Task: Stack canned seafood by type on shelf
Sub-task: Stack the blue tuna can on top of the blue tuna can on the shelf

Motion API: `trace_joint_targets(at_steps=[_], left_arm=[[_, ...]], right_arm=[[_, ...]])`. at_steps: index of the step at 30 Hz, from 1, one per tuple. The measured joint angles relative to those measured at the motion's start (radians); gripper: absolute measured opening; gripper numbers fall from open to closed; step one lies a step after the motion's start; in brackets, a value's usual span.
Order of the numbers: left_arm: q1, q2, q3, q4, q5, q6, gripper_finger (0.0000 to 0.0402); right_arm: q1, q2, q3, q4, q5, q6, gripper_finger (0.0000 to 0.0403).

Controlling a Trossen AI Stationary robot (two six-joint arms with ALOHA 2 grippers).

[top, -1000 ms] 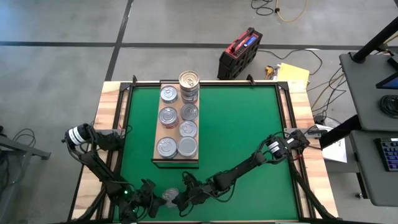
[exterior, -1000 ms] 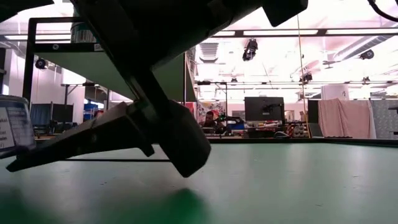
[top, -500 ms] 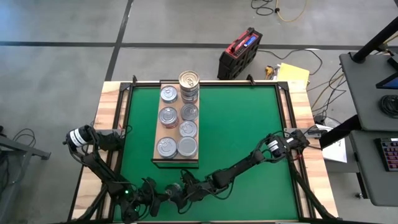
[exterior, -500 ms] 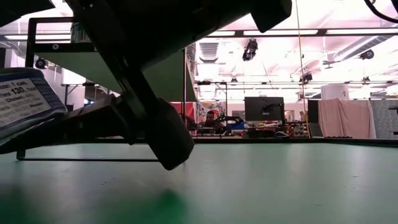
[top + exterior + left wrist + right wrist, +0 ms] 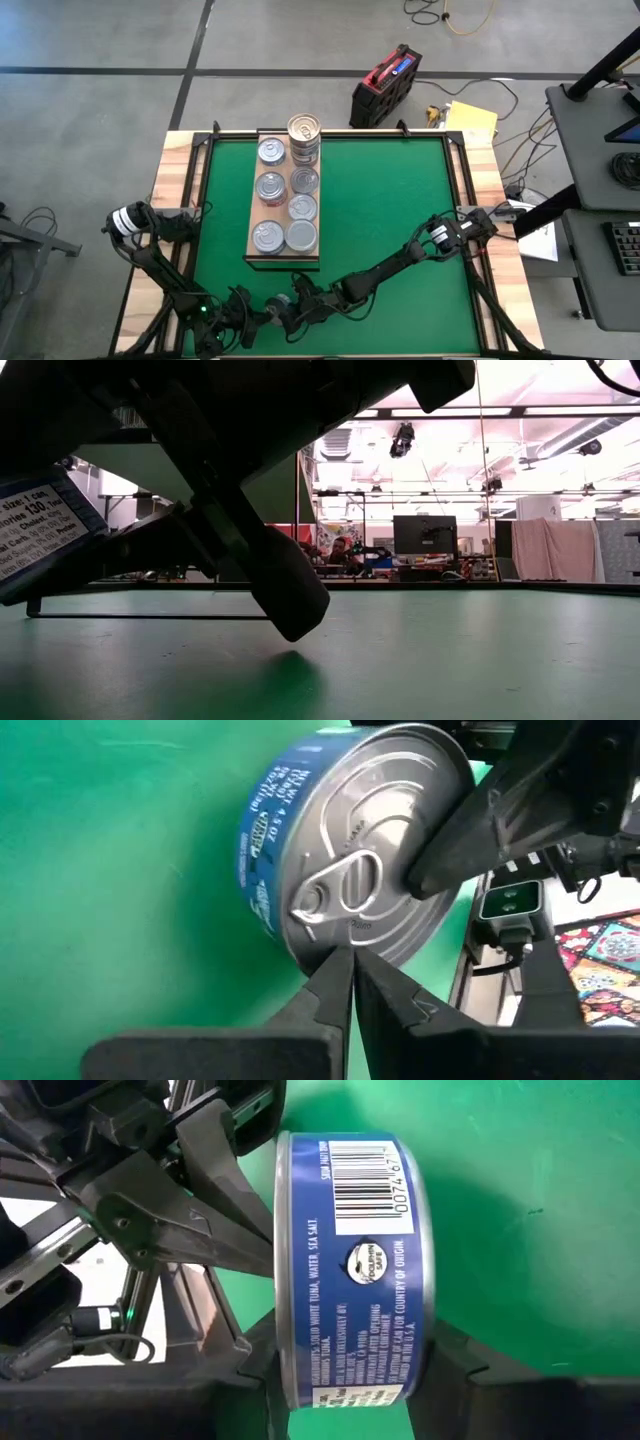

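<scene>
A blue-labelled tin of the canned seafood (image 5: 350, 1250) is up on its edge over the green mat near the table's near edge, silver pull-tab lid (image 5: 350, 850) toward my left arm. My right gripper (image 5: 287, 311) is shut on it. My left gripper (image 5: 262, 317) is shut, with its tips at the lid's rim. Farther back, the shelf (image 5: 283, 262), a wooden board, carries several silver-lidded tins lying flat and a stack of tins (image 5: 304, 135) at its far end. My left gripper touches the tin with its shut fingertips (image 5: 345, 965) at the lid's rim (image 5: 335, 942), coming from the table's left. My right gripper pinches the tin across its two flat faces. One finger (image 5: 450, 860) lies on the lid beside the pull tab and the other finger (image 5: 455, 1365) on the bottom. It comes from the table's right, slanting down. The tin stands on edge; whether its rim rests on the mat I cannot tell.
The green mat (image 5: 380, 210) lies bare to the right of the shelf. The table's wooden frame (image 5: 170, 190) runs along the left side, with the left arm's base (image 5: 125, 220) beside it. A red case (image 5: 385, 85) sits on the floor beyond the far edge.
The tin lay flat with its lid up near the table's near edge; it is now tipped up on its edge, its label risen into the low view. My right gripper has shut on it. My left gripper has stayed shut at the tin and rolled a little.
</scene>
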Motion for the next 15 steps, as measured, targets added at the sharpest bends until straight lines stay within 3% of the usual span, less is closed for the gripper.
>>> trace_joint_targets(at_steps=[9, 15], left_arm=[[-0.037, -0.086, 0.012, 0.034, 0.035, 0.116, 0.0000], [-0.039, -0.167, 0.012, 0.037, 0.061, 0.269, 0.0000]], right_arm=[[0.006, -0.074, 0.000, -0.134, -0.049, -0.023, 0.0130], [0.013, -0.182, 0.000, -0.220, -0.157, -0.066, 0.0130]])
